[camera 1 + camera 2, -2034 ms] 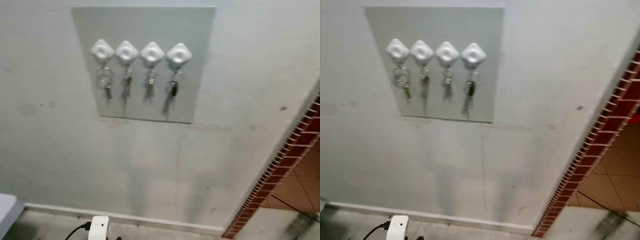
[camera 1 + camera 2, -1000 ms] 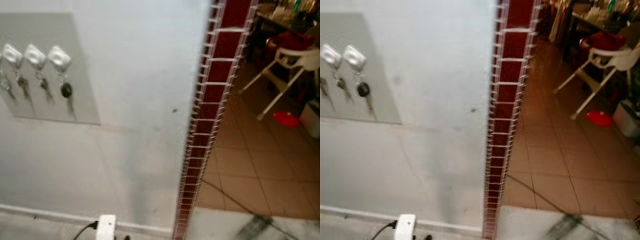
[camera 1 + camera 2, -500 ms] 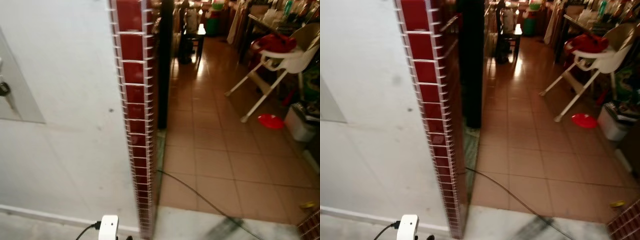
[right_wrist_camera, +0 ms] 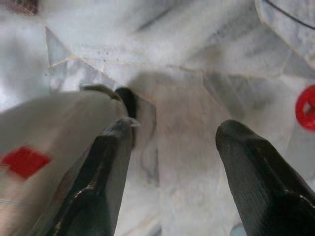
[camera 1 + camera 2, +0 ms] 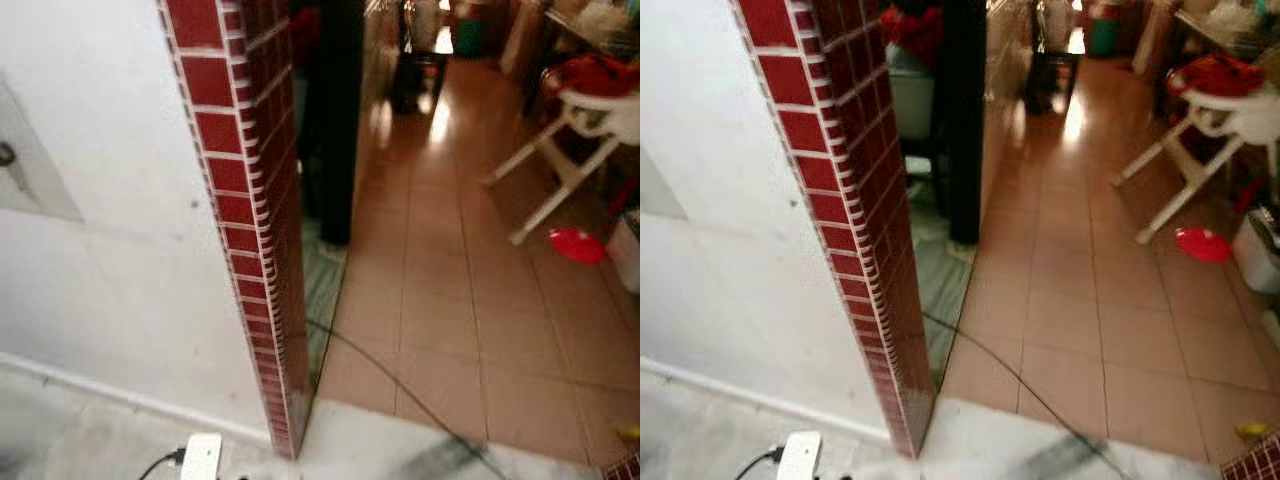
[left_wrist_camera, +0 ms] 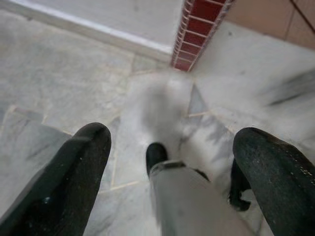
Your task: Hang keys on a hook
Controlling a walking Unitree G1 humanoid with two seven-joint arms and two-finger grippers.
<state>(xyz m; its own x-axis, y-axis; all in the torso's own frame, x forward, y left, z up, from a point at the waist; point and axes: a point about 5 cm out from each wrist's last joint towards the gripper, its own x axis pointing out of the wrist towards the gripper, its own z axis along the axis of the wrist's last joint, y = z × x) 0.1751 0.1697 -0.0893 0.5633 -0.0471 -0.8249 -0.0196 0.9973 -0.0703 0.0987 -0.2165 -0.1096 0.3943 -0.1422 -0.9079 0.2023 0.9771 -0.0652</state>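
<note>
Left tool (image 6: 167,162) and right tool (image 4: 170,172) both spread wide, empty, over floor. Key board (image 5: 30,170) far left edge; risk: no keys carried.

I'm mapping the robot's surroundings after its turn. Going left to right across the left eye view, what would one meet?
Grey key panel → white wall → red brick pillar → black post → tiled floor → white high chair → red dish

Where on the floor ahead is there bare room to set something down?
The terracotta tiled floor is bare between the red brick pillar and the white high chair, apart from a thin black cable. The grey marble strip beside the pillar's foot is also free. It is crowded to the right: a red plate and white bin.
</note>
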